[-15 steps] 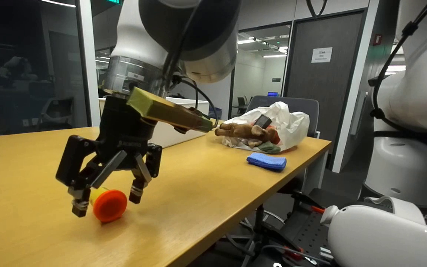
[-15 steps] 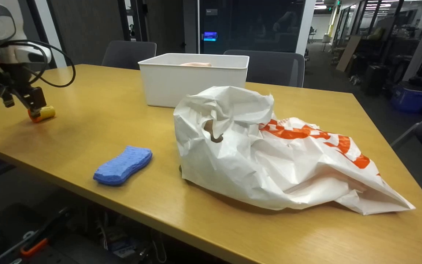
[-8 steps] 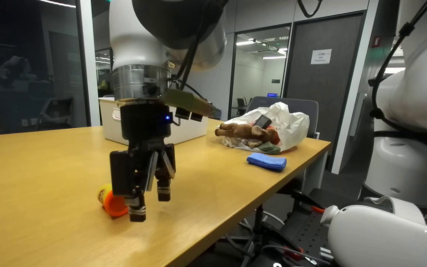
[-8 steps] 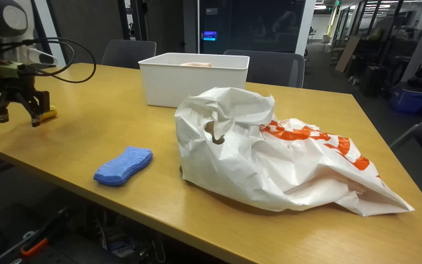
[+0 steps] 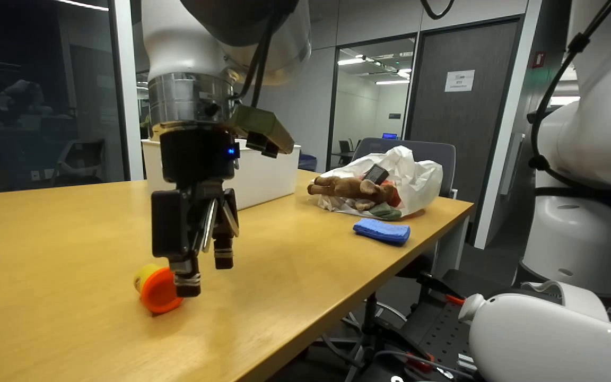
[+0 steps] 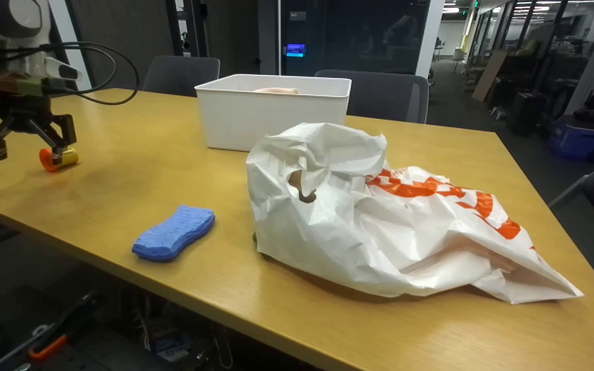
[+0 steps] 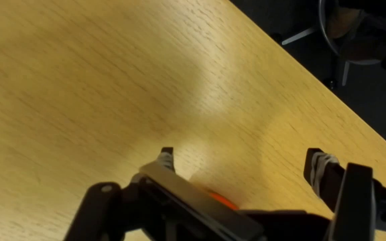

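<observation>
Hanging low above the desk [image 6: 137, 175], the fingers [image 7: 320, 170] are spread wide apart, and I see nothing held between them. The little yellow tub [image 5: 157, 289] is lying on its side on the desk, with its orange end showing. It is right by one of the fingers, which hides a bit of it from where I stand, so I can't tell if the two are touching. To me this looks like the lining-up part, with no grab made, because the tub seems to be just off to the side of the gap. To get a good hold, the fingers would need to slide over toward the tub, go one on each side of it, dip down a little and then squeeze. The tub looks round, so I think a bump could make it roll away. Well apart from the fingers there is a blue sponge [image 6: 173, 233] on the desk. Near the sponge is a crumpled white bag [image 6: 379, 221], with a brown toy [image 5: 348, 188] lying at its edge. A white box [image 6: 271, 118] stands there too, with something pinkish [image 6: 276, 90] inside, mostly hidden.
</observation>
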